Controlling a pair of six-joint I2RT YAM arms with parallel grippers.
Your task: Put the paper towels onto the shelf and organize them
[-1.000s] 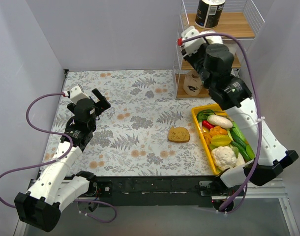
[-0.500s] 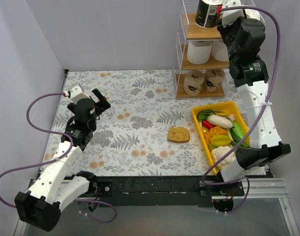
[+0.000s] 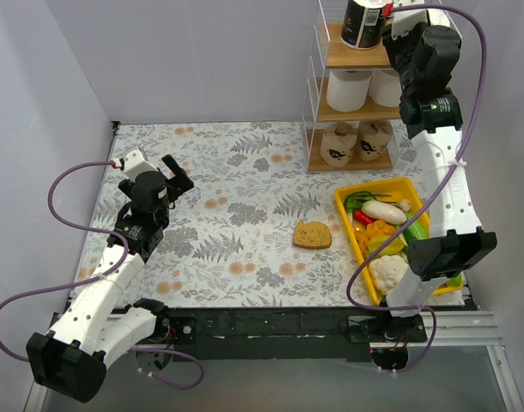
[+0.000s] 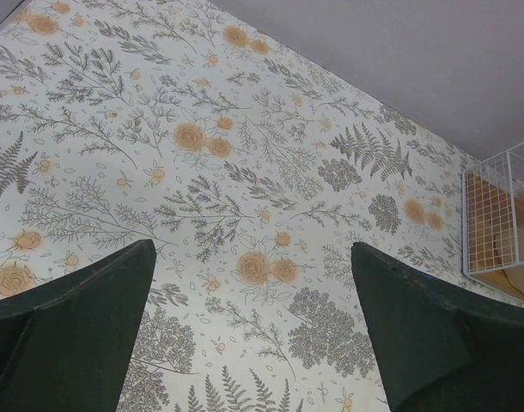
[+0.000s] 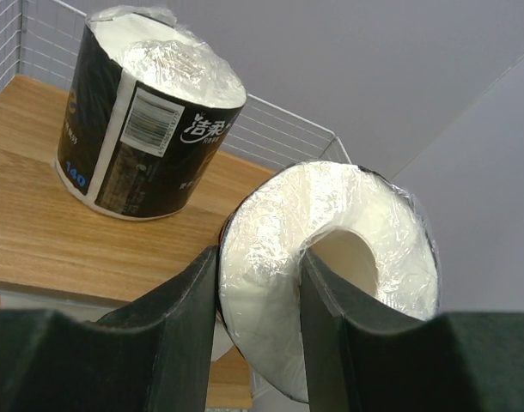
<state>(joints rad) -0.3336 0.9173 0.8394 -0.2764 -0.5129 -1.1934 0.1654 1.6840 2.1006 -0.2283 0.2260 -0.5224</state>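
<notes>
– Fingers of the right gripper: what are they doing?

– They are clamped on the wall of a black-wrapped roll. One seems to reach into the hollow core while the other presses on the outside, which gives a firm hold on something soft.

– Where is that roll?

– It is up at the top board of the shelf, tipped so its white end faces the wrist camera, just beside the standing black roll. Whether it touches the board cannot be told from here.

– Why there?

– Probably to pair like with like. The white rolls share the middle tier and the tan rolls the bottom one, so the free spot beside its twin is the one that fits. It likely needs righting onto its end before release.

– And the left gripper?

– Its jaws are spread wide with nothing between them, and it hovers over the floral table, well apart from the shelf and out of the way.
</notes>
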